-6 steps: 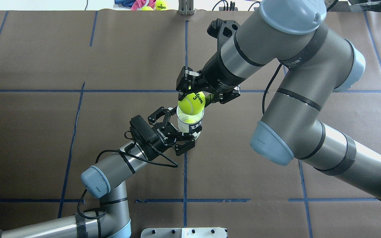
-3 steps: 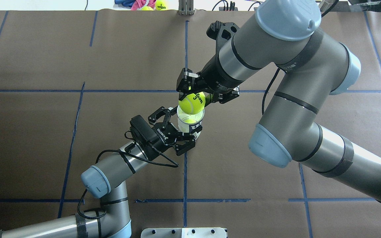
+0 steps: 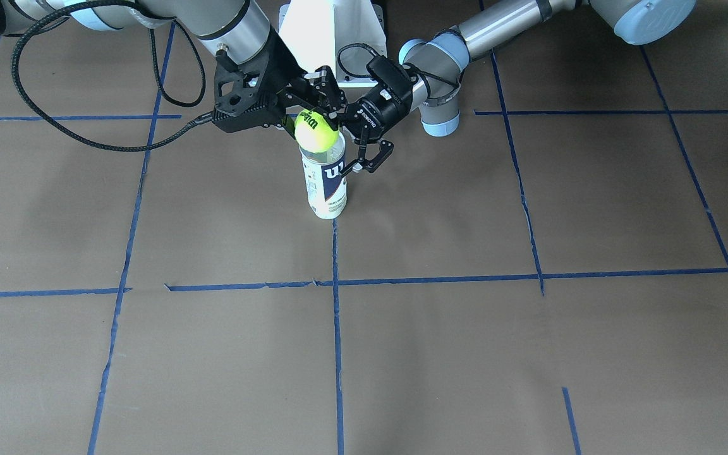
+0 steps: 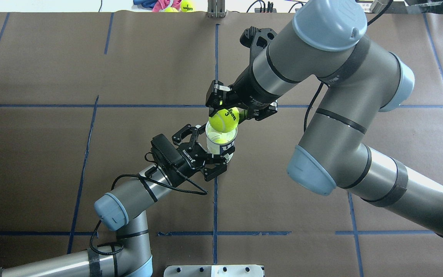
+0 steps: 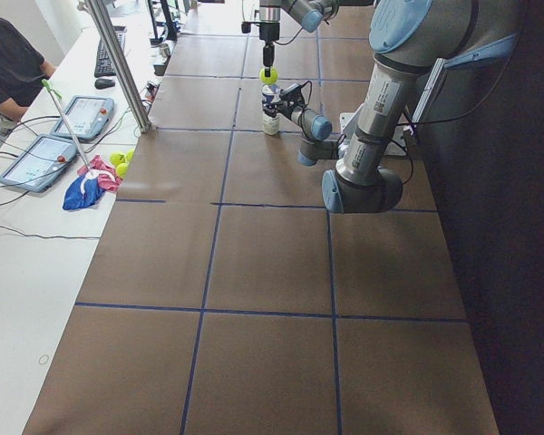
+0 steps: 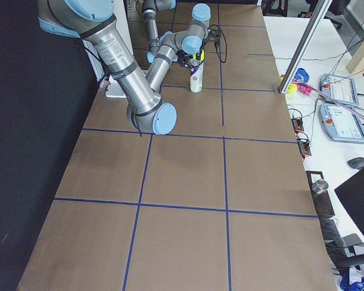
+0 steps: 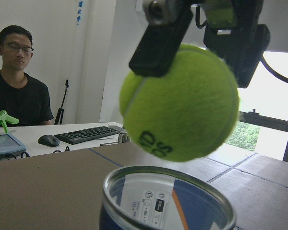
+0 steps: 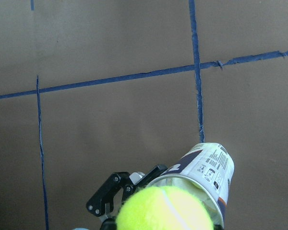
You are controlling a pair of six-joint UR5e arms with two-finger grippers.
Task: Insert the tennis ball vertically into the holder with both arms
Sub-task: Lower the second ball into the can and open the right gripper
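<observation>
Tennis ball [image 4: 223, 119], fuzzy yellow-green, black print, hangs over holder [image 4: 221, 144].

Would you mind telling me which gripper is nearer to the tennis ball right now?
The right. The right gripper is shut on the tennis ball, holding it just above the open mouth of the holder. The left gripper sits lower, around the holder's body.

The tennis ball [image 4: 223, 119], fuzzy yellow-green with black "Wilson 3" print, hangs just above the open mouth of the holder [image 4: 220, 143], not yet inside it. The holder, a clear plastic can with a white and navy label, stands upright on the brown table [image 4: 52, 146] with another ball visible inside it.
</observation>
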